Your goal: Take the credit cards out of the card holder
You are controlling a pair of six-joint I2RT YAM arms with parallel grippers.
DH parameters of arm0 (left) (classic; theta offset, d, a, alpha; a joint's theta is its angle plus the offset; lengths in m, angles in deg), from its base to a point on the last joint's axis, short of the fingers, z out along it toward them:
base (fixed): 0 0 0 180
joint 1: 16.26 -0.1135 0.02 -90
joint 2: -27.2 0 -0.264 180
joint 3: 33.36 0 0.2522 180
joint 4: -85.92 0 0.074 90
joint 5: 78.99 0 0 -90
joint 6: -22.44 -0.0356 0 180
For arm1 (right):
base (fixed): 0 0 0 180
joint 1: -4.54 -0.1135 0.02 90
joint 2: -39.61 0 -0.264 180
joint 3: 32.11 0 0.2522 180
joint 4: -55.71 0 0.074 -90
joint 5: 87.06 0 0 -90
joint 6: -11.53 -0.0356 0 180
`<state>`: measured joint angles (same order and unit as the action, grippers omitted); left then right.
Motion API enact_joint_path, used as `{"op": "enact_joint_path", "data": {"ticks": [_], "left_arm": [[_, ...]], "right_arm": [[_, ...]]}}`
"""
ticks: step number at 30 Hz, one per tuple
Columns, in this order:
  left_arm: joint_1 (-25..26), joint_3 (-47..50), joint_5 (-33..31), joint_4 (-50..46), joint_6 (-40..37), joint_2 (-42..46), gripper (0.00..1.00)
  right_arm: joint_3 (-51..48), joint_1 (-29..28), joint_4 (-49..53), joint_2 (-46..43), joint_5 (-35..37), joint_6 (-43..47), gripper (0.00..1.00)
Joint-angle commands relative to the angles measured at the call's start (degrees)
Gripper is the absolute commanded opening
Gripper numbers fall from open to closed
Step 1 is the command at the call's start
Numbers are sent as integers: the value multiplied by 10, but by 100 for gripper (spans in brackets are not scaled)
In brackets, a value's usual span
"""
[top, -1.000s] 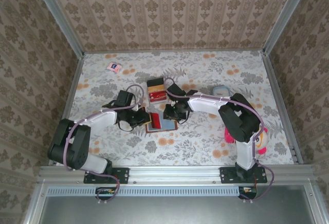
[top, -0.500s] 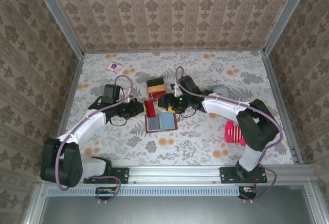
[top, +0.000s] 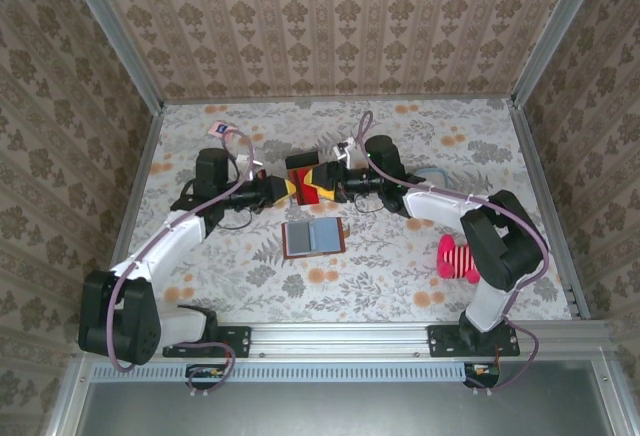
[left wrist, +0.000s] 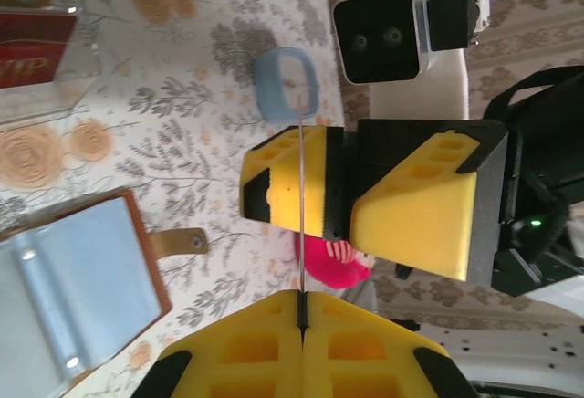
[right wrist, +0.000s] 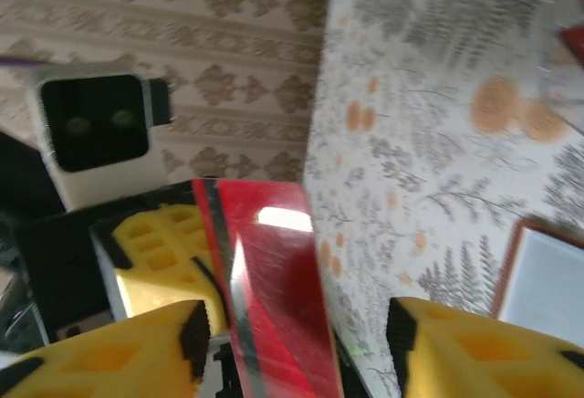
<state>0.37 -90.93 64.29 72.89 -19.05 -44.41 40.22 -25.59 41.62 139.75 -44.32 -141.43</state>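
Step looks like a mid-air handover: left gripper (left wrist: pixel 302 299) fingers pinched tight on a red credit card (right wrist: pixel 274 298), held up over the surface w/ the right gripper (right wrist: pixel 299 311) facing it, its fingers apart either side of the card, not closed on it. Next move prob needs right fingers to close on the free end before left lets go. Card holder (top: pixel 313 238) lies open & flat, grey-blue inside up, nearer the bases; can't tell if more cards are inside. Red-and-orange tray (top: pixel 301 164) sits right under/behind the grippers, so little room there. Blue ring (top: pixel 430 174), pink striped toy (top: pixel 457 256), pink-and-white packet (top: pixel 220 129) all well apart
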Motion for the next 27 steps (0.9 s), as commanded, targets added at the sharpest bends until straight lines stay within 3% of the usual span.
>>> {"op": "enact_joint_path", "data": {"ticks": [1,8,9,12,14,19,27], "left_arm": [[-11,-7,38,58,43,3,0],[-13,10,37,129,101,9,0],[-13,11,28,132,104,14,0],[-7,11,-6,144,111,32,17],[-2,14,-24,156,121,38,21],[1,35,-46,219,157,41,19],[12,41,-53,230,146,39,15]], "right_arm": [[8,2,-134,20,-51,-71,46],[4,1,-174,16,-48,-104,9],[-1,-1,-180,11,-40,-109,8],[-2,-8,-183,-1,-20,-114,6],[-1,-12,-185,-4,-12,-120,6],[-6,-15,-201,-4,2,-142,6],[-13,-17,-217,3,-1,-153,7]]}}
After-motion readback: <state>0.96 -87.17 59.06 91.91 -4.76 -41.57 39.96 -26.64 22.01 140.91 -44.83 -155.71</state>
